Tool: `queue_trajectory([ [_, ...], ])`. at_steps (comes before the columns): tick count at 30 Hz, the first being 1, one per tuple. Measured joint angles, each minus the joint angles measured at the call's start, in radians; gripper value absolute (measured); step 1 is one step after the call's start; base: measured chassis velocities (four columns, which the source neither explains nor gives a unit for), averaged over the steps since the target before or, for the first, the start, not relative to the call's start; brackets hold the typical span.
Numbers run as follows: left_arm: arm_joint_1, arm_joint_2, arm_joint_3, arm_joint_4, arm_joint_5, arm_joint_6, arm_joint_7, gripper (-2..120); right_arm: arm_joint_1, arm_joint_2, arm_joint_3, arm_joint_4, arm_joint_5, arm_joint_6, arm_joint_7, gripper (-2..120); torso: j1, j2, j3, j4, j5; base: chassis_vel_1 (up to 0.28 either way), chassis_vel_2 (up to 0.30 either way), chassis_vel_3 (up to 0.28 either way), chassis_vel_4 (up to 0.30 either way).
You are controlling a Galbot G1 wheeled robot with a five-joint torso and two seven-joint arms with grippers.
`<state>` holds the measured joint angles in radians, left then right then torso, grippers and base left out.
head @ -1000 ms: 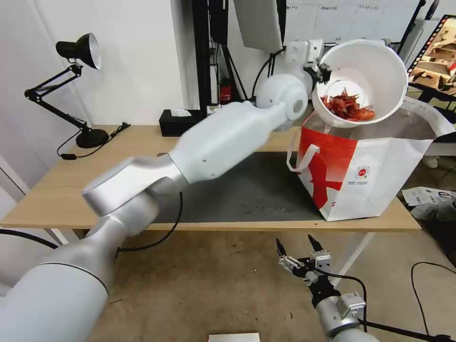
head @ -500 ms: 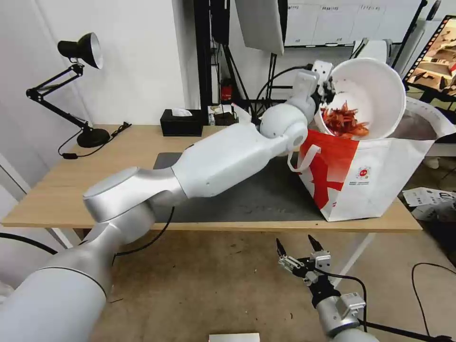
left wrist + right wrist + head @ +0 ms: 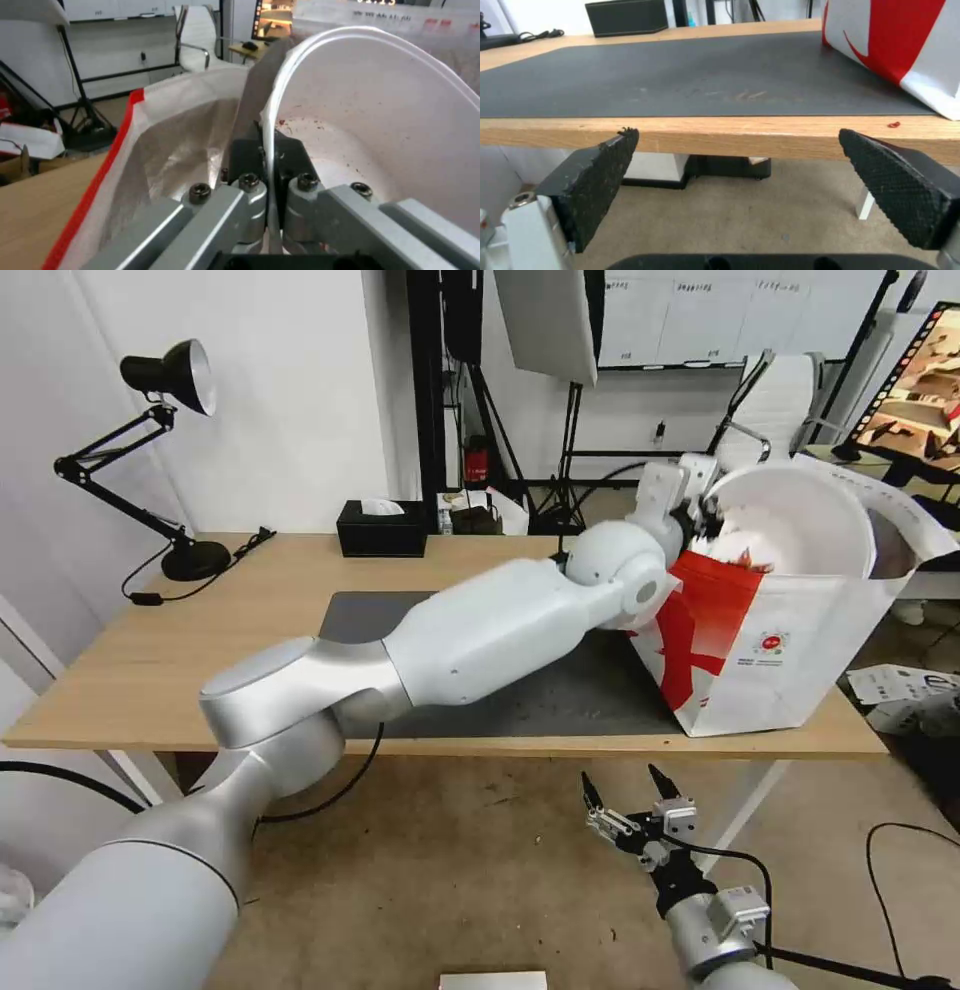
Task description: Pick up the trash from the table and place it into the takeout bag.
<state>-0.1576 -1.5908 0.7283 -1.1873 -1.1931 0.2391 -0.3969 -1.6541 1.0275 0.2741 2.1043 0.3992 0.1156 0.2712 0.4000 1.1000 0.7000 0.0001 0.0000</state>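
One bowl (image 3: 800, 520), tipped steeply, partly sunk inside the one bag (image 3: 790, 650) at the desk's (image 3: 150, 670) right end, on the mat's (image 3: 540, 690) right edge. Rim pinched by the left gripper (image 3: 705, 515), clenched tight. Right gripper (image 3: 630, 790) parked below the desk's front edge, pads (image 3: 600, 176) spread apart, grasping nothing.

Bag (image 3: 790, 670) stands on the surface's (image 3: 130, 670) right end, half on the mat (image 3: 540, 690); bowl (image 3: 800, 525) tilted inside its mouth.
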Motion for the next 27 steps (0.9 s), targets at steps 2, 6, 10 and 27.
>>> queue_trajectory([
  [2,0.001,0.001,0.003,-0.011,0.002,0.009,-0.003,9,0.000,0.000,0.000,0.000,0.000,0.000,0.000,100,0.000,0.000,0.000,0.0000,0.0000,0.000,0.000,0.000,0.000],
  [6,-0.001,0.000,0.006,-0.030,-0.002,0.018,-0.011,23,0.000,0.000,0.000,0.000,0.000,0.000,0.000,100,0.000,0.000,0.000,0.0000,0.0000,0.000,0.000,0.000,0.000],
  [10,0.002,-0.001,0.007,-0.061,-0.008,0.026,-0.028,35,0.000,0.000,0.000,0.000,0.000,0.000,0.000,100,0.000,0.000,0.000,-0.0002,0.0000,0.000,0.000,0.000,0.000],
  [27,0.176,0.467,-0.110,-0.551,0.167,-0.097,-0.125,97,0.000,0.000,0.000,0.000,0.000,0.000,0.000,100,0.000,0.000,0.000,0.0003,-0.0007,0.000,0.000,0.000,0.000],
])
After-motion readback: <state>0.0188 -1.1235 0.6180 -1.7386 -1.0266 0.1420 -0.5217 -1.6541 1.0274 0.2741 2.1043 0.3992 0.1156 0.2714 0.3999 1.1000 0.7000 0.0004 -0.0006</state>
